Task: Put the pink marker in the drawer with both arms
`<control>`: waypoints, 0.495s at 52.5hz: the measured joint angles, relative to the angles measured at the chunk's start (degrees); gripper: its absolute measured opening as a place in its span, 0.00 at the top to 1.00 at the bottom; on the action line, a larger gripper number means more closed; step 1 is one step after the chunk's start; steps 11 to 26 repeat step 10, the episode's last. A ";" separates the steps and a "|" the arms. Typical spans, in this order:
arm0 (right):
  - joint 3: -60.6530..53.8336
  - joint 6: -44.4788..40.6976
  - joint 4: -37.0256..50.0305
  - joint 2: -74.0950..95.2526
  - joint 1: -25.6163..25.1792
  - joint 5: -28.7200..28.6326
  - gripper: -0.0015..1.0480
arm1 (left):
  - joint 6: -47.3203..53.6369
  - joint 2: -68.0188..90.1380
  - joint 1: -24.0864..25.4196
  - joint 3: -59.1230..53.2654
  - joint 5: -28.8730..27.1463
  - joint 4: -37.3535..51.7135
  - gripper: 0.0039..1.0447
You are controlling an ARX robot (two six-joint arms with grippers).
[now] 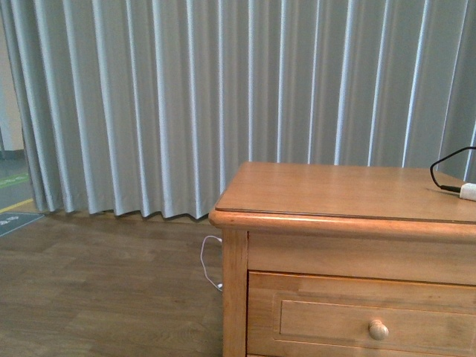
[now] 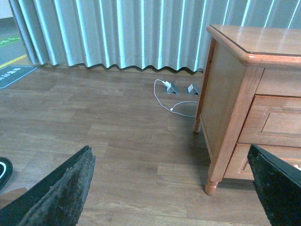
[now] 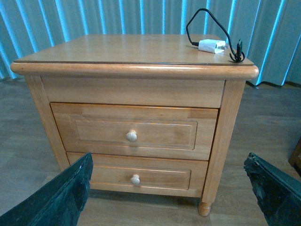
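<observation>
The drawer [image 3: 134, 132] is shut, its knob [image 3: 131, 136] facing the right gripper [image 3: 167, 190]. Both grippers' jaws are released and empty; the left gripper [image 2: 171, 188] hangs over the floor [image 2: 94, 122]. No marker shows.

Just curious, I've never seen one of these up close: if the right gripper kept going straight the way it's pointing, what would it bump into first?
Probably the front of the upper drawer, near its round knob. The right gripper is open, fingers spread wide, facing the cabinet squarely. Nothing shows in between, though depth is hard to judge.

Grey pleated curtain [image 1: 186, 104], dark wood-plank floor [image 1: 104, 290], honey wooden cabinet [image 3: 136, 52].
</observation>
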 joint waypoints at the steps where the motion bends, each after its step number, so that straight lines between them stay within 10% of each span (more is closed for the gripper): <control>1: 0.00 0.00 0.00 0.00 0.00 0.00 0.09 | 0.00 0.00 0.00 0.00 0.02 0.00 0.06; 26: 0.00 0.00 0.00 0.00 0.00 0.00 0.09 | 0.00 0.00 0.00 0.00 0.02 0.00 0.06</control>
